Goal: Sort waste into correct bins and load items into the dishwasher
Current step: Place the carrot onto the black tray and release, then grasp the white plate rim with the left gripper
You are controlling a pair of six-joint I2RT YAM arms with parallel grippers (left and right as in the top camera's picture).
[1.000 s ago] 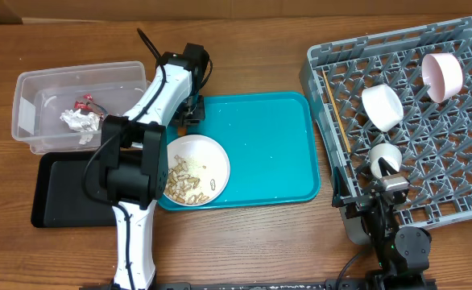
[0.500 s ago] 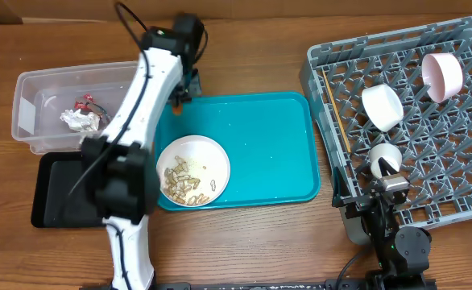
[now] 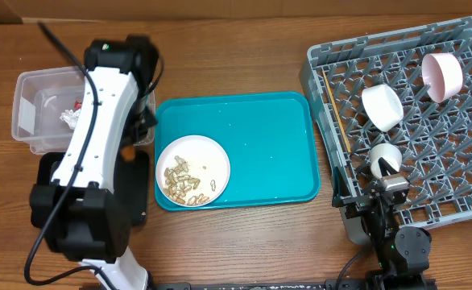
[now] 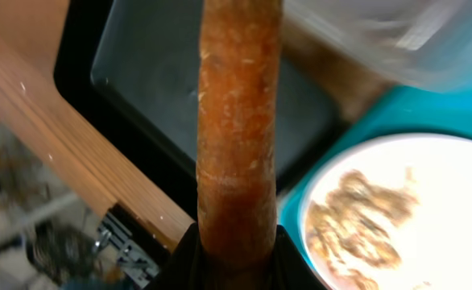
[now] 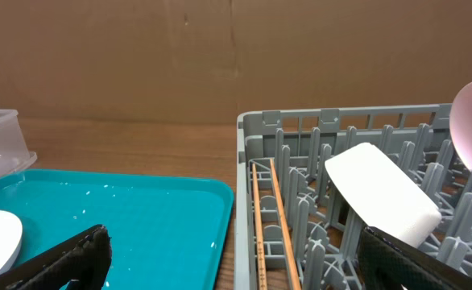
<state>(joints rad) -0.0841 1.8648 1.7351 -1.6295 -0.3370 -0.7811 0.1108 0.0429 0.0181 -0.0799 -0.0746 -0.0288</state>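
The carrot stick (image 4: 238, 145) is clamped in my left gripper (image 4: 234, 262), the black tray (image 4: 147, 80) below at ten o'clock and the plate of shells (image 4: 397, 209) at four. I judge this is waste sorting. Next I choose a bin (tray or clear tub (image 3: 35, 97)?) and release. My right gripper (image 5: 244, 262) gapes empty by the dish rack (image 5: 300, 129). No writing is readable.

White shells, black joints and a black cable (image 3: 63, 43) are seen on the left arm (image 3: 99, 121); the right arm (image 3: 397, 242) is finished black.
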